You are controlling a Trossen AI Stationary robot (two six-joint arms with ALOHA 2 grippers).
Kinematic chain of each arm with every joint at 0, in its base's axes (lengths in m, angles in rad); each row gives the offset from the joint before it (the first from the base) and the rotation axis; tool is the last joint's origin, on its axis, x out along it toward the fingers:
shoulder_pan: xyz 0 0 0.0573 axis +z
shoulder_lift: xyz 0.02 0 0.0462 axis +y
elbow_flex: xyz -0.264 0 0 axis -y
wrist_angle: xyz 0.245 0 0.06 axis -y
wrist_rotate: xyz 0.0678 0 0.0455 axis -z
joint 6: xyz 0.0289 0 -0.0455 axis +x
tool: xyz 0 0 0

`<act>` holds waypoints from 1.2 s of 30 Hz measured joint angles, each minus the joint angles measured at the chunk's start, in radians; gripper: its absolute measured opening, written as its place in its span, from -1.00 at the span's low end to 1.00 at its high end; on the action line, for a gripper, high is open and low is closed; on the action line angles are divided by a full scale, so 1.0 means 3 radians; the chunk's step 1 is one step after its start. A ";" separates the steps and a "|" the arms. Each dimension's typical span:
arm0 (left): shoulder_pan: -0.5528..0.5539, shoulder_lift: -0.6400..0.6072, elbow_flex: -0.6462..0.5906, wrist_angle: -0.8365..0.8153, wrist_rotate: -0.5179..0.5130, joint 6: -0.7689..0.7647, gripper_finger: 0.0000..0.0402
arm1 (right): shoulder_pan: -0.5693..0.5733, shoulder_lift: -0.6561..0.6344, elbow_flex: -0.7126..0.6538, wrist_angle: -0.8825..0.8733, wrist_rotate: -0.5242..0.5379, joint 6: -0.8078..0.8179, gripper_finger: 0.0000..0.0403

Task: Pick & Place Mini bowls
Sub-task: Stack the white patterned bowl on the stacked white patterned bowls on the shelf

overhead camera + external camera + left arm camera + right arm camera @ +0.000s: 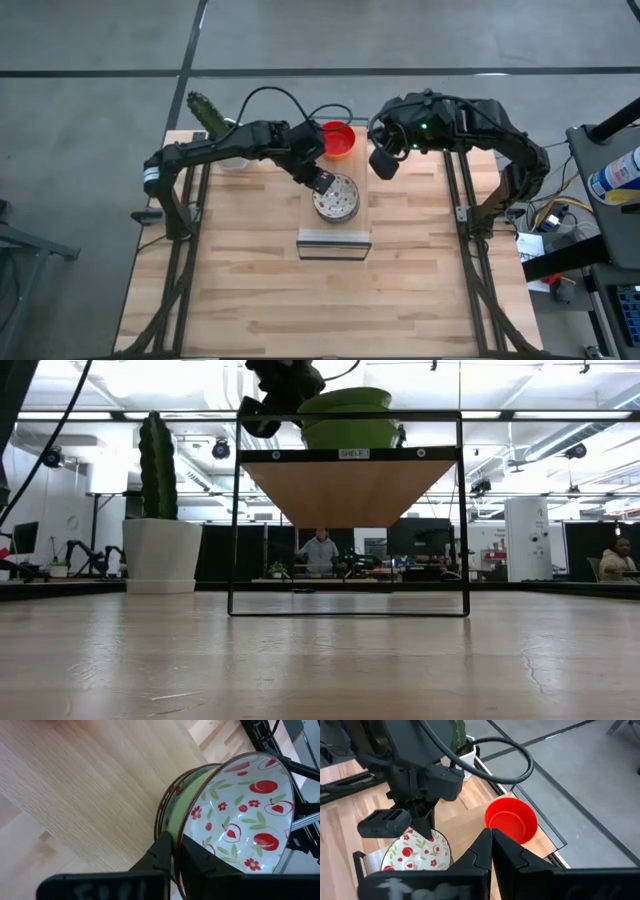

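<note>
L gripper [176, 851] on floral bowl [242, 815] rim

A white mini bowl [240, 810] with a red-and-green floral pattern is sitting upright on top of the small shelf, apparently nested in a green-sided bowl [177, 802] beneath it. A plain red mini bowl [511, 821] is resting upright near the table's far edge.

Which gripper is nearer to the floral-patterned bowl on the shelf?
Left. The left gripper is at the rim of the floral bowl, one finger on each side of its wall. The right gripper hangs off to the bowl's side, apart from it, closer to the red bowl.
</note>
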 joint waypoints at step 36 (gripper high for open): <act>-0.0068 -0.0013 -0.0140 0.0139 0.0010 -0.0063 -0.63 | -0.0001 -0.0025 -0.0041 0.0021 -0.0003 0.0003 -0.96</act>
